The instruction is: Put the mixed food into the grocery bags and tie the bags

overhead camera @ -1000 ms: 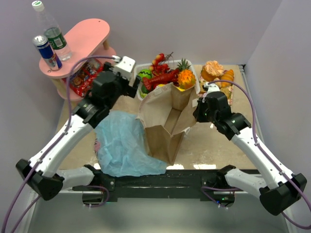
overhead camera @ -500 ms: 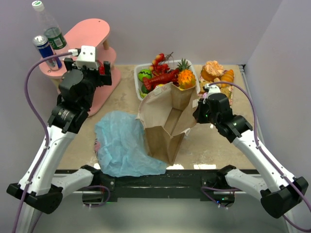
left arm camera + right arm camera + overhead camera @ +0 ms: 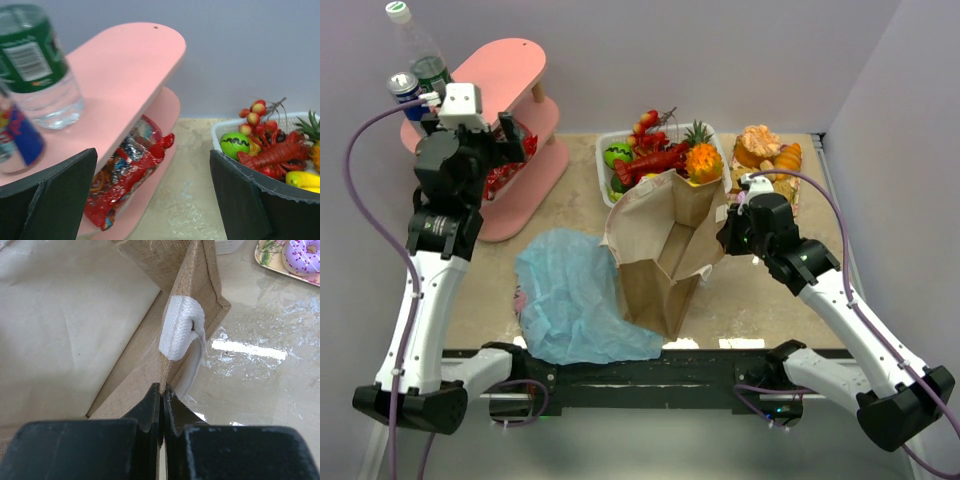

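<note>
The brown paper grocery bag (image 3: 665,250) stands open in the middle, with my right gripper (image 3: 728,228) shut on its right rim (image 3: 175,370), just below a white handle patch (image 3: 181,329). The crinkly light-blue bag (image 3: 575,295) lies flat to its left. My left gripper (image 3: 155,200) is open and hovers in front of the pink shelf, holding nothing. Red snack packets (image 3: 125,170) lie on the shelf's middle tier. The green-labelled bottle (image 3: 35,65) and blue can (image 3: 15,145) stand on top. Lobster (image 3: 655,160), pineapple (image 3: 702,155) and bananas (image 3: 302,180) sit in the basket.
The pink three-tier shelf (image 3: 490,80) stands at the back left. A white basket (image 3: 603,150) of toy food is behind the paper bag. Bread-like toys (image 3: 765,150) and a tray with a purple donut (image 3: 295,255) lie at the back right.
My left arm has swung left, from beside the basket and paper bag over to the pink shelf, still open. The right gripper has kept its hold on the bag's rim.
</note>
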`<action>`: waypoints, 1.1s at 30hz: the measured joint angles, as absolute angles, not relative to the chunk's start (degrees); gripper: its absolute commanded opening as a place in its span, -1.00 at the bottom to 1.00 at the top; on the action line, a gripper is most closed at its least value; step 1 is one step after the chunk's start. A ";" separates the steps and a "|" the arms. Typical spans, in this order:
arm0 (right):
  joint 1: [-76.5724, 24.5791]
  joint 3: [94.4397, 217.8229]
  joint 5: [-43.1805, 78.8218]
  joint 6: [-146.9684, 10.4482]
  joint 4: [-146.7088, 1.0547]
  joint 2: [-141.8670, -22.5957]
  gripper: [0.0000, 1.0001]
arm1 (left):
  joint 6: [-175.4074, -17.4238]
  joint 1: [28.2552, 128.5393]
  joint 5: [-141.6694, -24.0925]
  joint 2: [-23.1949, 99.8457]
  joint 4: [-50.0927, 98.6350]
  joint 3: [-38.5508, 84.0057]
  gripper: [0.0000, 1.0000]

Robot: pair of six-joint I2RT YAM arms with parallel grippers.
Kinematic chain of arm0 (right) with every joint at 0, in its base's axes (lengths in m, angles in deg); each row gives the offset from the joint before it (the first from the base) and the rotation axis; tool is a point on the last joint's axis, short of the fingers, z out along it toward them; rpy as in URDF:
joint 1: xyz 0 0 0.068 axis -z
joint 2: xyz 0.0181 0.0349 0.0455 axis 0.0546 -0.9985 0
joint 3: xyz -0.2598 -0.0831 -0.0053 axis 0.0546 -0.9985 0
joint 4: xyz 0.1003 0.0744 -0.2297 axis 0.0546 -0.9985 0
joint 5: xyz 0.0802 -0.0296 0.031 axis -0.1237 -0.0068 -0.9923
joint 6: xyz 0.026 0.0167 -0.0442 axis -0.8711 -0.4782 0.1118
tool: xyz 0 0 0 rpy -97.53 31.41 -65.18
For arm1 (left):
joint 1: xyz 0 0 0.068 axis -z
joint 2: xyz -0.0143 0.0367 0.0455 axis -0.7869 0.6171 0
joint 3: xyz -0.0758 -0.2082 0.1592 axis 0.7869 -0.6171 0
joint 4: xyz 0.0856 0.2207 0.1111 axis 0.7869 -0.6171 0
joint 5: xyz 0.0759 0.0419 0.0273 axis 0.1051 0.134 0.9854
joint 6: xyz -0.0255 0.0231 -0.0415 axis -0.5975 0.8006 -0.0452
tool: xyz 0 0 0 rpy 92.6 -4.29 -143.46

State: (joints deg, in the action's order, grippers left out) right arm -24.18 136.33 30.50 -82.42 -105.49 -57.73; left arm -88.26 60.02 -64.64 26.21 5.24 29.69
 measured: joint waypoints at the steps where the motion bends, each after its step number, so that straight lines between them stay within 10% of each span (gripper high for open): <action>1: -24.18 136.33 30.41 -82.37 -105.44 -57.75 -1.00 | -88.28 59.10 -64.75 25.03 5.26 29.52 1.00; 33: -24.18 136.22 28.64 -82.18 -104.81 -57.01 -1.00 | -87.21 37.35 -66.19 24.85 16.08 22.33 0.86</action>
